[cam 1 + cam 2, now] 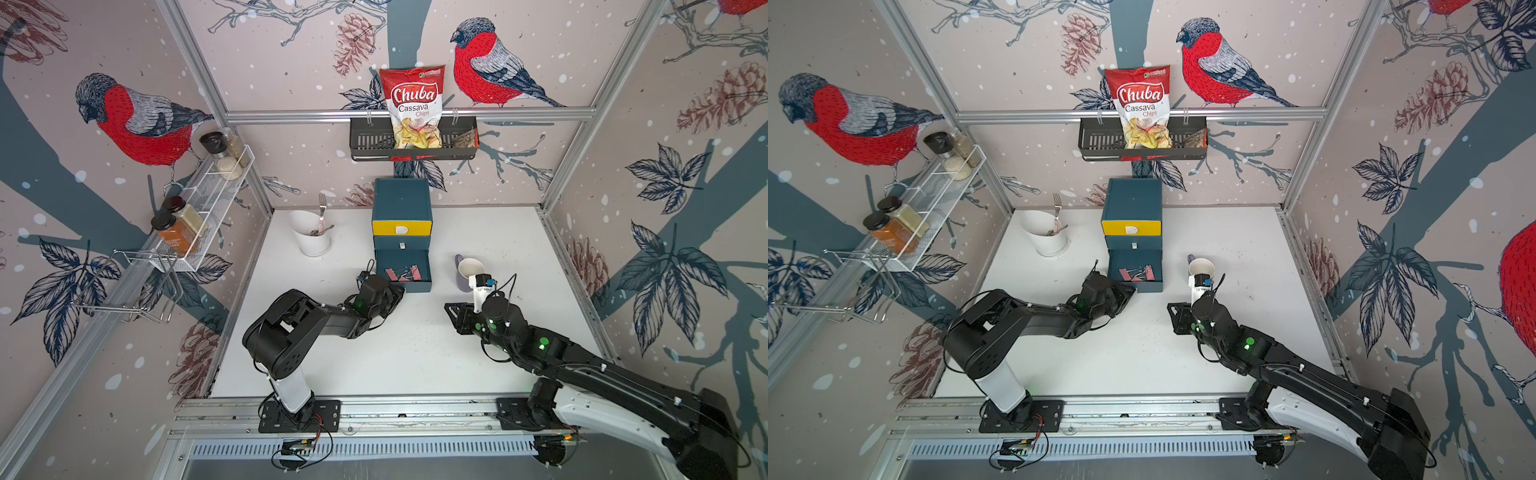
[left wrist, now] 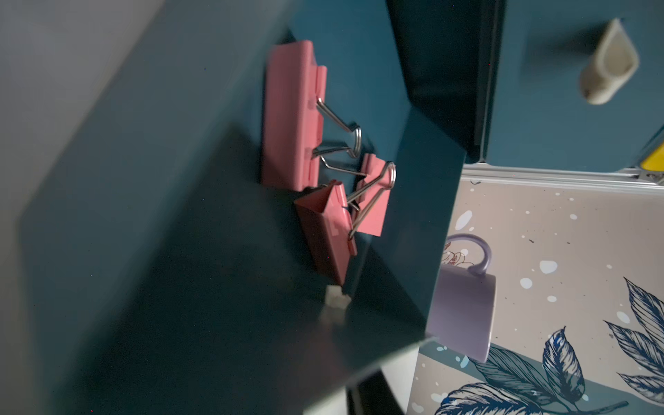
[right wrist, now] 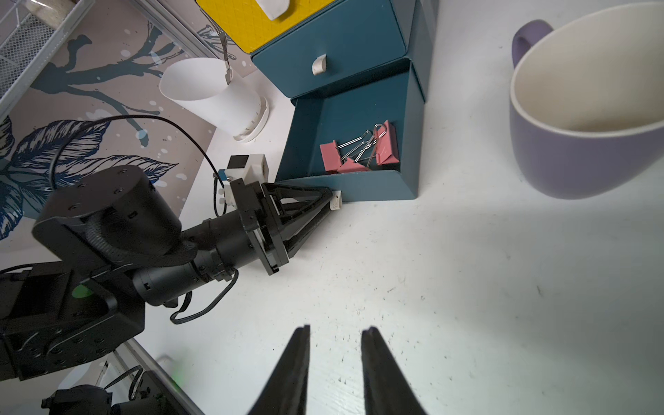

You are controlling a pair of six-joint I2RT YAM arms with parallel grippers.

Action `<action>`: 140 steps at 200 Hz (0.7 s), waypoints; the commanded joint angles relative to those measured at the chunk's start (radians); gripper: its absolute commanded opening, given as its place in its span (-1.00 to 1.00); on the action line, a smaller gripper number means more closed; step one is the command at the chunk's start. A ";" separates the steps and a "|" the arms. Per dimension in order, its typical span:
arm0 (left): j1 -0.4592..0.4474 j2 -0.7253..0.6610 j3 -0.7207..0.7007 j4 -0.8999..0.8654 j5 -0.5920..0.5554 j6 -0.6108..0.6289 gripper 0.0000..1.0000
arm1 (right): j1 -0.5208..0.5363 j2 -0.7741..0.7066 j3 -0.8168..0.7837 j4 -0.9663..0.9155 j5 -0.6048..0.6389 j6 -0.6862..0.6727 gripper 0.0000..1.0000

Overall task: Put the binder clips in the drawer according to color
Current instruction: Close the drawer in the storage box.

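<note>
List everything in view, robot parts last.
drawer chest: one, teal with yellow top front, back centre of table, bottom drawer open
binder clips: three, pink, in bottom drawer
mug: one, purple, right of chest
utensil cup: one, white, left of chest, holds fork
chips bag: one, red-white, in dark wall basket
spice jars: four, mixed, on white wire shelf, left wall
wire rack: one, chrome, below shelf
left gripper: one, black, tips at open drawer's pull tab
right gripper: one, black, jaws apart, empty, over table
</note>
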 commanded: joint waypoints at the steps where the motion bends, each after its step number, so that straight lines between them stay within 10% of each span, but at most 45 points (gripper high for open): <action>1: 0.003 0.021 0.025 0.022 -0.018 -0.006 -0.53 | 0.005 -0.014 0.002 -0.024 0.012 0.009 -0.39; 140: 0.120 0.214 0.208 0.139 0.000 -0.087 -0.63 | 0.015 -0.085 -0.011 -0.074 0.035 0.004 -0.38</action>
